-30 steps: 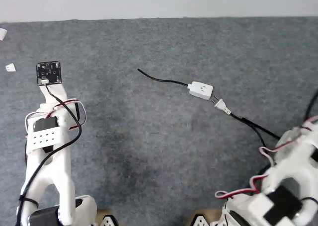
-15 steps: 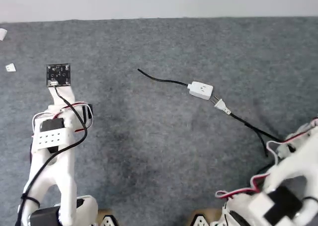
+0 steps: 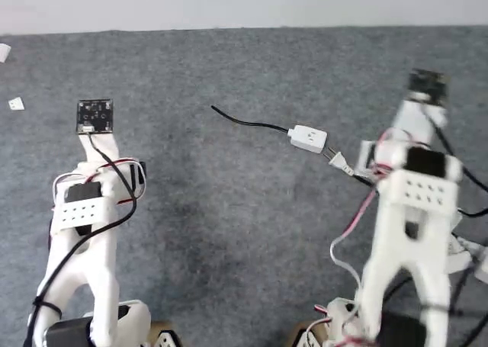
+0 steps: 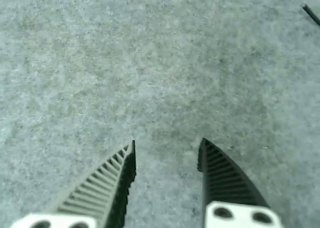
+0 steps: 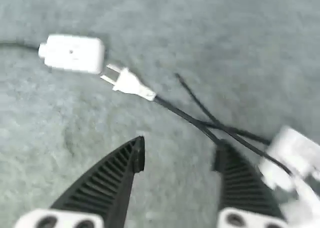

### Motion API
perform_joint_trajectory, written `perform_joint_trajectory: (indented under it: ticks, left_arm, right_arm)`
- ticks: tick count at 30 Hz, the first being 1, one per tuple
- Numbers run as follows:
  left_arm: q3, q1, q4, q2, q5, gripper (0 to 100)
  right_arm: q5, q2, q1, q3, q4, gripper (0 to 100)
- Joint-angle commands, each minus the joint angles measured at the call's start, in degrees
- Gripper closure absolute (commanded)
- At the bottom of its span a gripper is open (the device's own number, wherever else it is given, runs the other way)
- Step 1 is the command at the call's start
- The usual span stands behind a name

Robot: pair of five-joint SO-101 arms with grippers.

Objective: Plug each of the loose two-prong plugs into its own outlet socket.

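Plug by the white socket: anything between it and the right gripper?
Nothing visible blocks it. The open right gripper is over carpet; the plug lies ahead, prongs toward the socket, with only its own black cord trailing between.

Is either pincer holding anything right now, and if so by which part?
Nothing is held. The left pincer is open over the mat. The right pincer is open above the black cord, whose two-prong plug lies ungripped on the mat.

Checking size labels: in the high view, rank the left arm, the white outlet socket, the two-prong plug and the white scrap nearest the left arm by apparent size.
1. left arm, largest by far
2. white outlet socket
3. two-prong plug and white scrap look about alike, so I would not rank them
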Motion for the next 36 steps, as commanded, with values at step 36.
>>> perform_joint_trajectory:
  ticks: [36]
  left_arm:
    - [-0.7, -3.1, -3.2, -1.1, -0.6, 80]
  right_arm:
    - [46.6, 94.1, -16.4, -108.9, 37.8, 71.9]
